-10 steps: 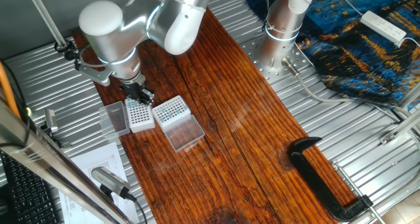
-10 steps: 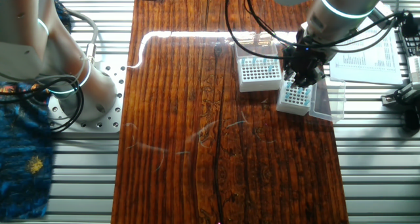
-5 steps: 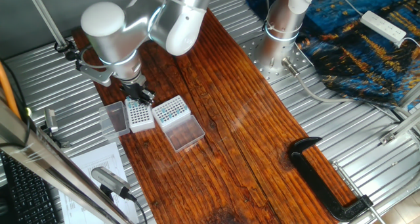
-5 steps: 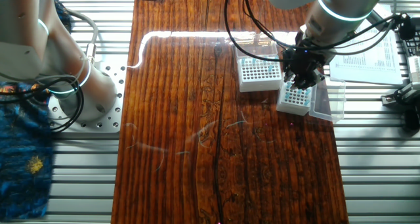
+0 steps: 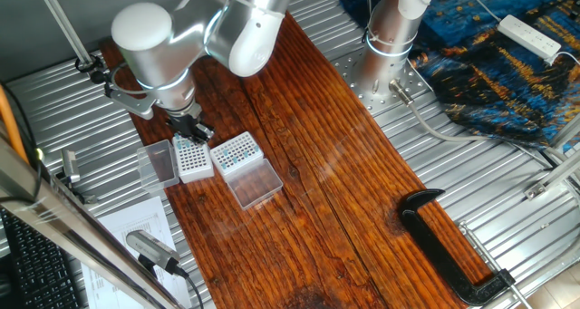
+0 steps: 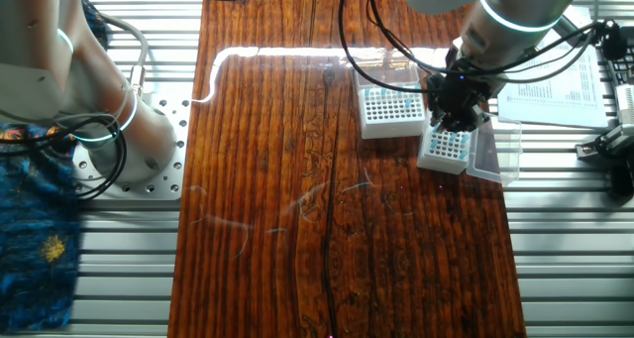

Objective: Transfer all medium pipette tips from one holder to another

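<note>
Almost no change from half a second earlier: gripper [image 5: 192, 130] stayed over the white-sided rack [image 6: 444, 150], whose teal tips [image 6: 448, 143] sat beside the other white-sided rack [image 5: 236, 152] on the counter [image 6: 297, 179]. Couldn't tell jaw state.

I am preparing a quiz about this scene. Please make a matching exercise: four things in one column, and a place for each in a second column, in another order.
Things:
1. gripper
2. white-sided rack
3. other white-sided rack
4. black clamp

Places:
A. beside the white-sided rack, lid open flat
B. far end of the wooden board
C. above the white-sided rack
D. below the gripper

Pairs: 1-C, 2-D, 3-A, 4-B
</note>
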`<state>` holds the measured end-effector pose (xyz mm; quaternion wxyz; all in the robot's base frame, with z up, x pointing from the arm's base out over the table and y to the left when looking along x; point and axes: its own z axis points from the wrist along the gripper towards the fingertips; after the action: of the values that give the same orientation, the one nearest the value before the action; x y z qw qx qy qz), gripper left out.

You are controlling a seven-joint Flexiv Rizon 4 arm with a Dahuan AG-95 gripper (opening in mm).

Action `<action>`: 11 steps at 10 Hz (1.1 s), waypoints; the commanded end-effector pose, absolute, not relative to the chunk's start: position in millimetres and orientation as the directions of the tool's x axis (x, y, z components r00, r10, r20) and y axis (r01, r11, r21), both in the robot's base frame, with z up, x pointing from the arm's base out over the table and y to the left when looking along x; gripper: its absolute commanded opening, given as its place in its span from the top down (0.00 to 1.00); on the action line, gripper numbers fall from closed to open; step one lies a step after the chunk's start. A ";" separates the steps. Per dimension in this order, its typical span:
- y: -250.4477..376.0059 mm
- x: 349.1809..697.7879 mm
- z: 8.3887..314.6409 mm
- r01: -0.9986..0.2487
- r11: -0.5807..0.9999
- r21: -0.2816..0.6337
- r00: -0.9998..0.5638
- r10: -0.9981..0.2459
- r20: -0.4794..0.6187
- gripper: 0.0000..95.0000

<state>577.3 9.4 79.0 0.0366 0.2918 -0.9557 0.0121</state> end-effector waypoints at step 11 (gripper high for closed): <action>9.3 573.1 109.2 -0.560 0.829 0.008 -0.825 -0.558 0.089 1.00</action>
<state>573.2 8.5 112.6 0.0441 0.2941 -0.9547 0.0096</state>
